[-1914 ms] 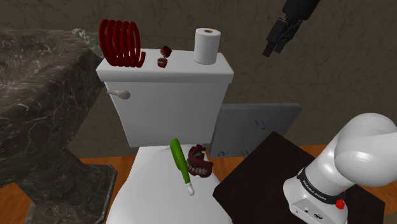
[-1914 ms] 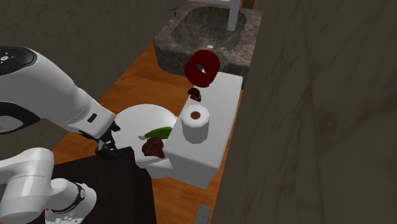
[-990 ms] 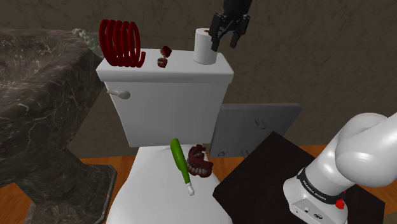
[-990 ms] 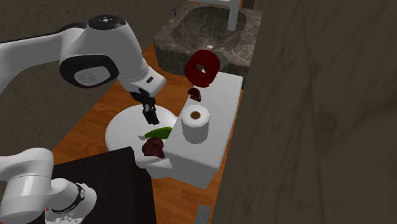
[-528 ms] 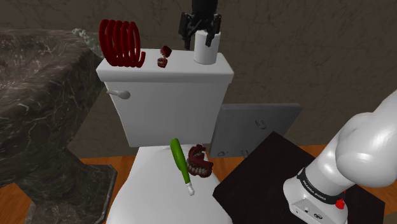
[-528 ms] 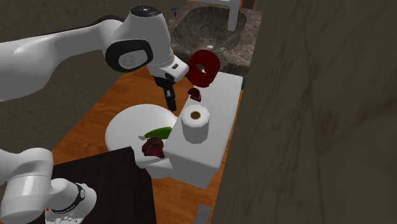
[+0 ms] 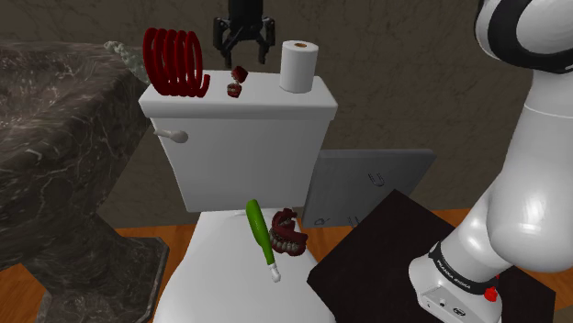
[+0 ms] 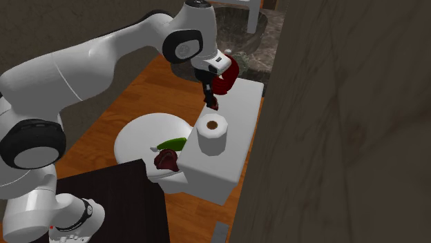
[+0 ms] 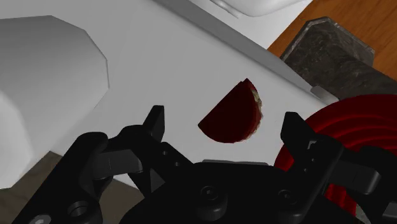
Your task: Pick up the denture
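Note:
A small dark red denture (image 7: pixel 238 81) with pale teeth lies on the white toilet tank lid (image 7: pixel 275 99), between a red coil and a paper roll. My gripper (image 7: pixel 244 53) hangs open just above it, pointing down. In the wrist view the small denture (image 9: pixel 234 114) sits on the lid between and just beyond my spread fingers (image 9: pixel 154 124), untouched. From the second exterior view the gripper (image 8: pixel 207 93) hovers over the denture (image 8: pixel 211 103). A larger dark red denture (image 7: pixel 289 234) lies on the closed toilet seat lid, beside a green toothbrush (image 7: pixel 261 237).
A red coil (image 7: pixel 176 62) stands on the tank lid at the shoulder view's left, a white paper roll (image 7: pixel 298 66) at its right. A dark stone sink (image 7: pixel 46 138) lies left of the toilet; a grey panel (image 7: pixel 367 183) and the black stand (image 7: pixel 386 248) lie right.
The gripper has swung across the shoulder view from the right, past the paper roll, and now hangs over the small denture. Its fingers stand open. Nothing on the toilet has moved.

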`<move>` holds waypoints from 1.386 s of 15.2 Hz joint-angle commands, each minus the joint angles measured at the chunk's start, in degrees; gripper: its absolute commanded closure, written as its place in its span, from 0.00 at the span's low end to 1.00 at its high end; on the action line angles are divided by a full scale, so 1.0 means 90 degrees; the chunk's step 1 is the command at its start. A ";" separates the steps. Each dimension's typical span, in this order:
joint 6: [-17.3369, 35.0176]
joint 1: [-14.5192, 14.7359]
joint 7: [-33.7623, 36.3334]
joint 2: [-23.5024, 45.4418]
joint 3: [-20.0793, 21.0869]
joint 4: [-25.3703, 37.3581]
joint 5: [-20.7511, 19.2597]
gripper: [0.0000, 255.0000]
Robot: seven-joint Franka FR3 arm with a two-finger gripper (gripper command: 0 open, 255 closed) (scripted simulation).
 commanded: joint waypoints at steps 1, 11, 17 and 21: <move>-0.0275 0.0121 0.0118 0.0556 -0.0009 0.0781 -0.0124 0.00; 0.0494 0.0049 0.0135 0.0337 -0.0016 -0.0205 -0.0080 1.00; 0.0495 0.0048 0.0134 0.0332 -0.0016 -0.0211 -0.0079 1.00; 0.0397 0.0056 0.0129 0.0364 -0.0017 -0.0082 -0.0084 1.00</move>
